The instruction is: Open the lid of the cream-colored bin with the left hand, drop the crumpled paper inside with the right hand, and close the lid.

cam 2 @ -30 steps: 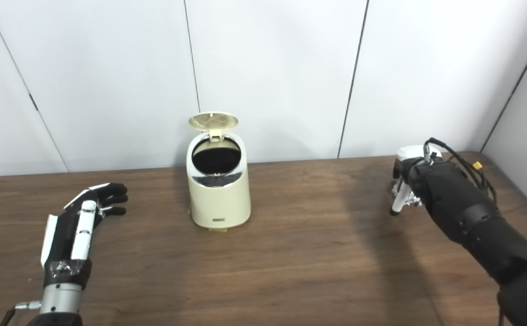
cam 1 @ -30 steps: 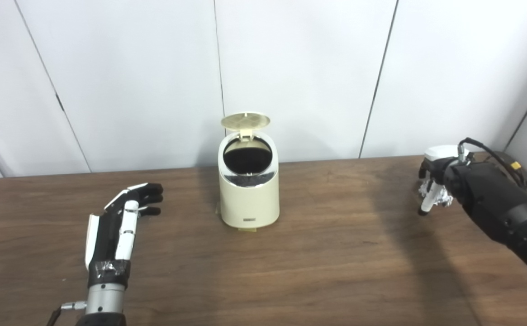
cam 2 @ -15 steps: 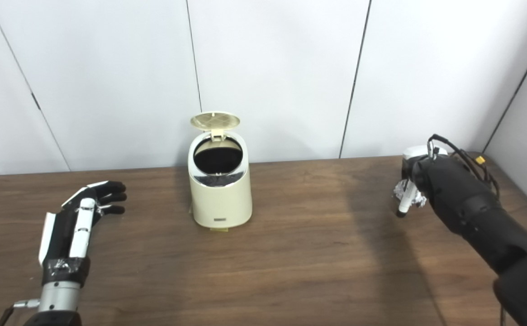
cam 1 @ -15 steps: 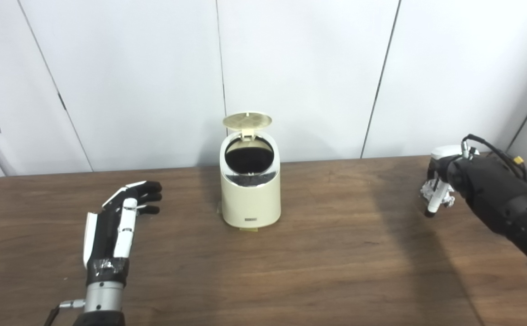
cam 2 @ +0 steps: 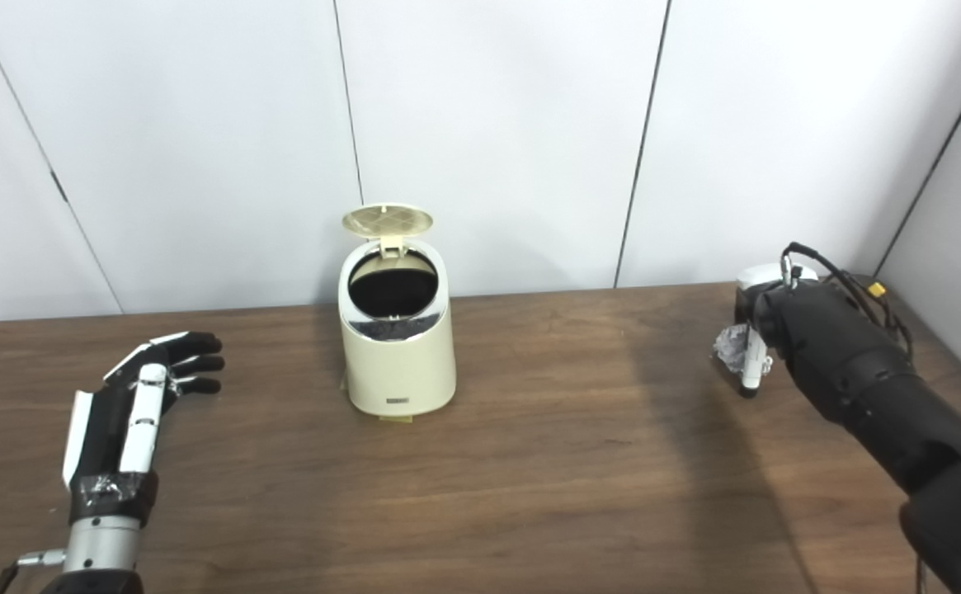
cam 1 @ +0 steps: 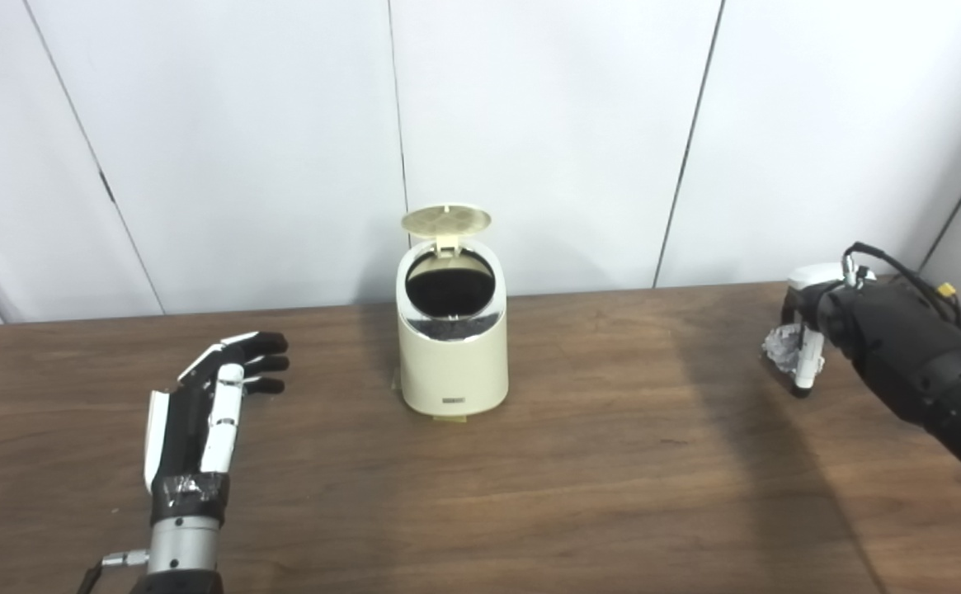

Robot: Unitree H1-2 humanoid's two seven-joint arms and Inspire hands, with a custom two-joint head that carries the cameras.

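The cream-colored bin [cam 1: 453,346] stands upright at the back middle of the table. Its round lid [cam 1: 446,219] is tipped up and back, and the dark inside shows. My left hand [cam 1: 214,392] is held well above the table to the left of the bin, open and holding nothing. At the far right, my right hand [cam 1: 810,330] reaches down onto the crumpled paper [cam 1: 779,346], which rests on the table. Its fingers [cam 1: 807,368] curl down right beside the paper, touching it. The palm side is hidden, so the grip is unclear.
The brown wooden table [cam 1: 579,462] ends at a white panelled wall [cam 1: 562,132] just behind the bin. A small beige tab [cam 1: 449,418] pokes out under the bin's front. Cables [cam 1: 901,276] run along the right forearm.
My right hand has shifted slightly right and its fingers have opened slightly beside the paper. The left hand has stayed still. The bin and lid are unchanged.
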